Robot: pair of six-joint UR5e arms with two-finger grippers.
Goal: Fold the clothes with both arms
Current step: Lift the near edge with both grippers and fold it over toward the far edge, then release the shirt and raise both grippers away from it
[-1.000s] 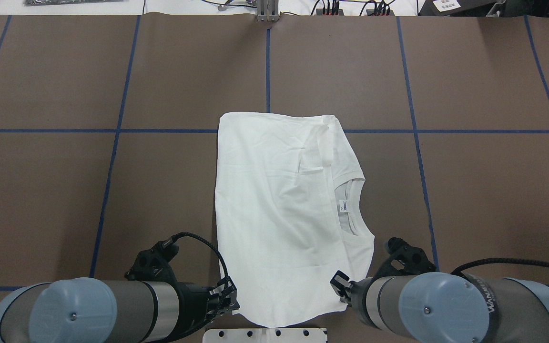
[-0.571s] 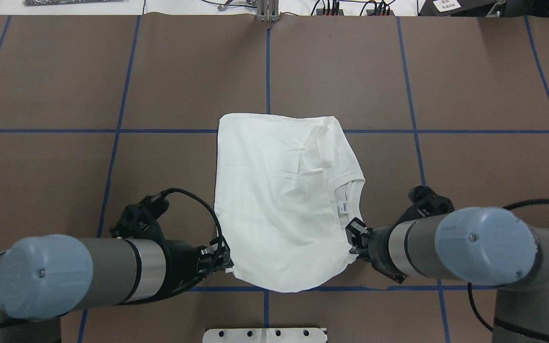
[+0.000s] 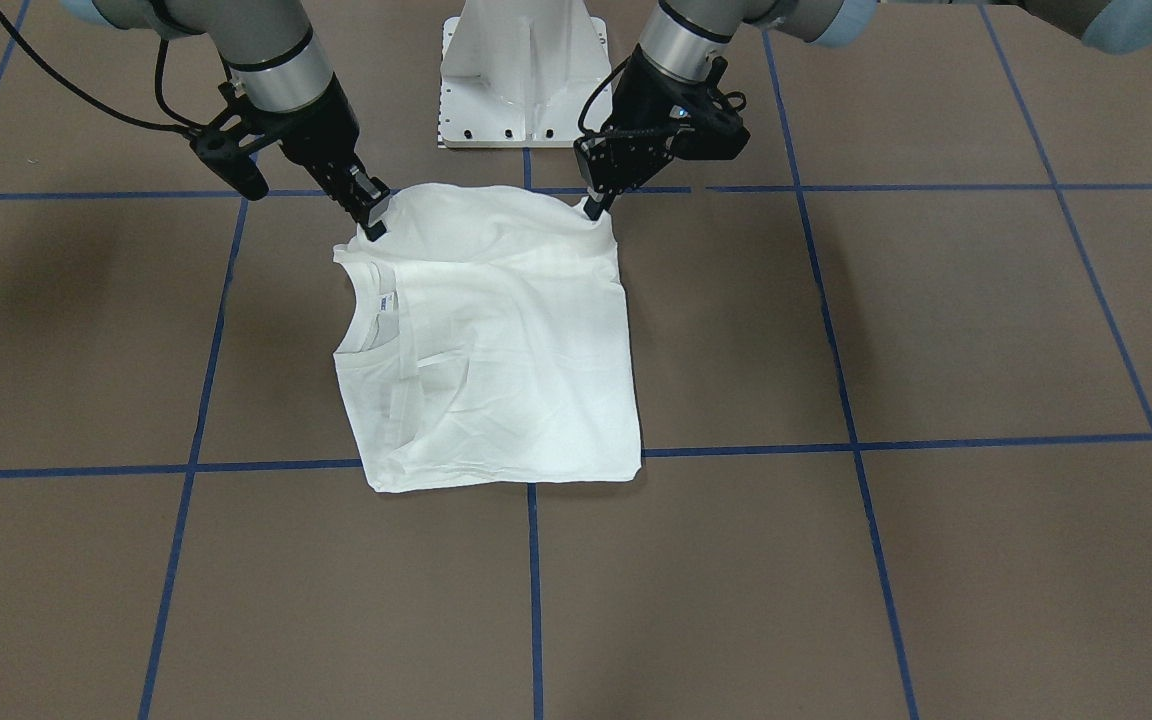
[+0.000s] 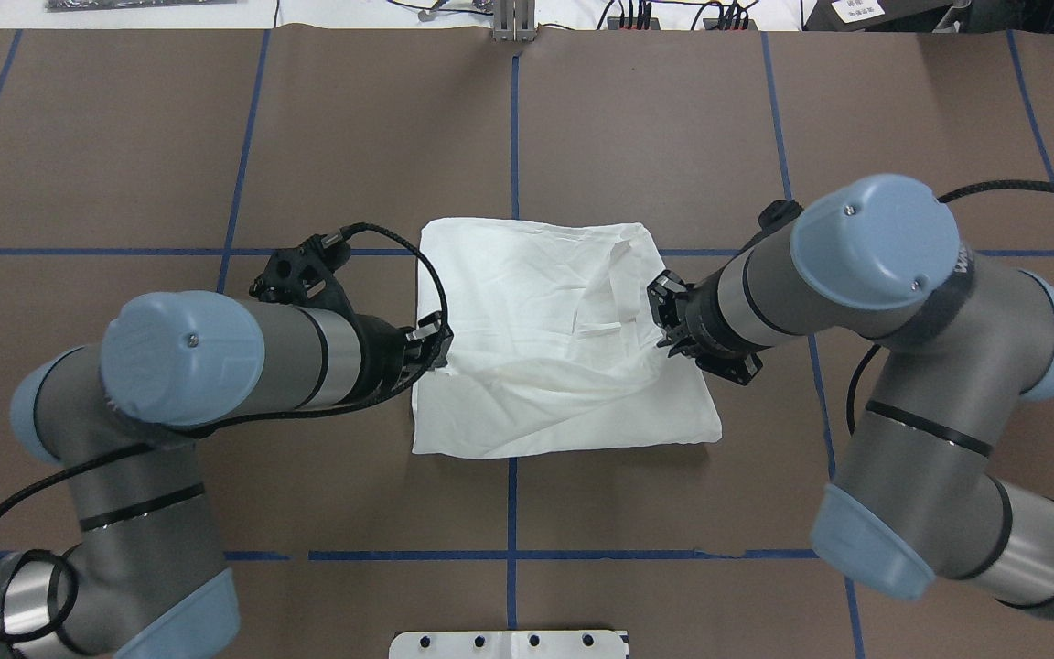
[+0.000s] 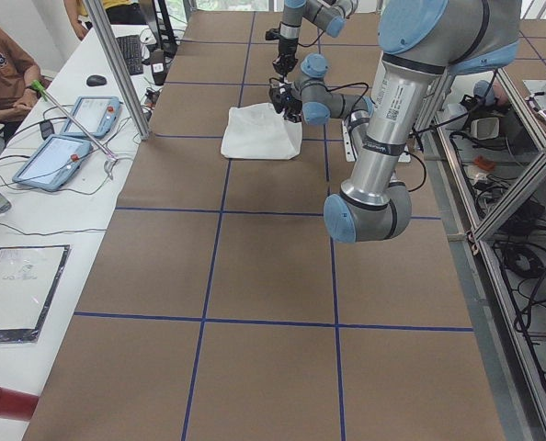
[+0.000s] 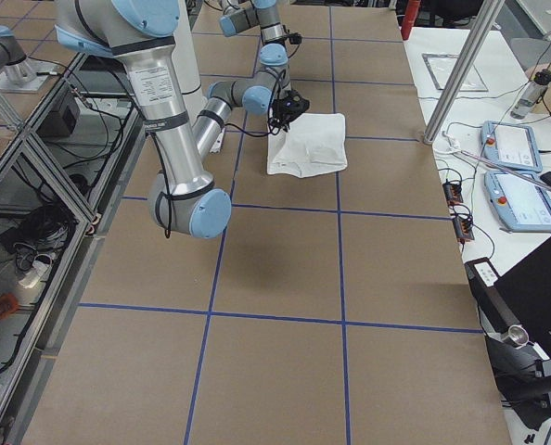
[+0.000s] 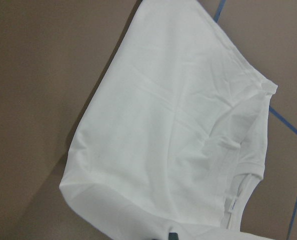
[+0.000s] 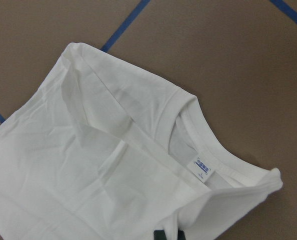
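Note:
The white shirt (image 4: pixel 527 275) lies partly folded at the table's middle, with no black print in view. Its neck label (image 3: pixel 384 300) shows in the front view and the right wrist view (image 8: pixel 202 169). My left gripper (image 4: pixel 440 352) is shut on the shirt's raised edge at the left corner; it also shows in the front view (image 3: pixel 591 205). My right gripper (image 4: pixel 660 320) is shut on the same edge at the collar side, and shows in the front view (image 3: pixel 372 226). The held edge hangs a little above the lower layer. The shirt (image 7: pixel 178 130) fills both wrist views.
The white pedestal base (image 3: pixel 523 70) stands at the table's near edge by the robot. Blue tape lines (image 4: pixel 513 128) grid the brown table. A side bench with tablets (image 5: pixel 71 138) and a seated person runs along the far side. An aluminium post (image 6: pixel 452 69) stands there.
Both grippers have carried the shirt's near edge away from the robot, from by the base to over the shirt's middle. The lifted part now covers the collar in the overhead view.

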